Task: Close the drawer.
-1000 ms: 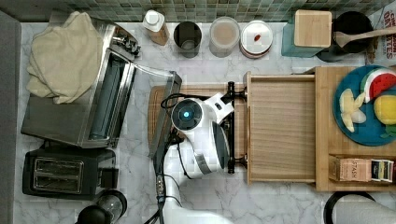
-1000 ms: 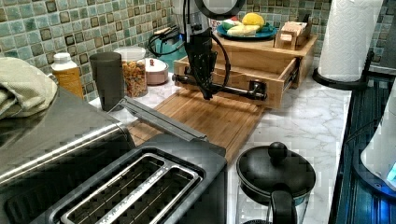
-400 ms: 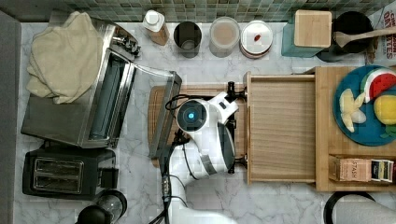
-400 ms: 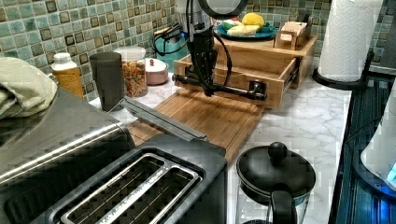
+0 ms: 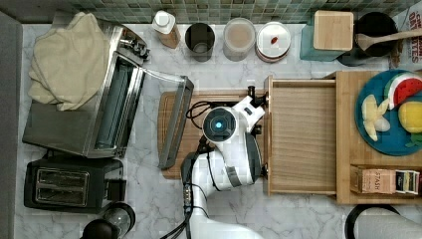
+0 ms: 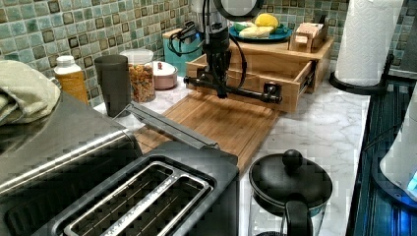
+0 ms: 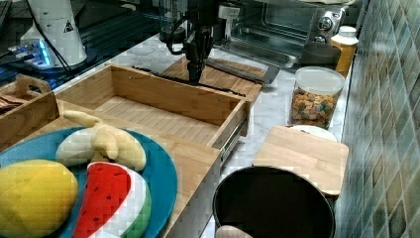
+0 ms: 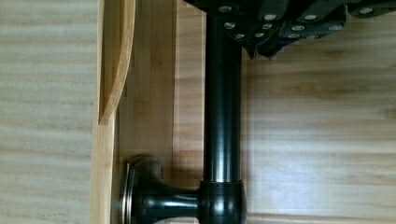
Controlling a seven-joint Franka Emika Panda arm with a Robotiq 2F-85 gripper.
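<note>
The drawer [image 5: 303, 142] stands pulled well out from under the stand top [image 5: 348, 169], over the bench [image 6: 319, 128], so closing is barely begun, I judge. The gripper [image 6: 221, 90] sits at the black bar handle [image 6: 236, 91], on its cutting-board side; whether its fingers are clamped on the bar or merely pressed against it cannot be told, since the arm hides the contact from above

the drawer [image 5: 303, 139] [image 6: 253, 71] [image 7: 148, 106] is a wide, shallow light-wood tray with low side walls and a slatted floor, pulled well out of the stand and level, nothing inside. its flat front panel carries a black bar handle [image 6: 231, 91] [image 8: 223, 116] on two posts, running along the panel just above the board
</note>
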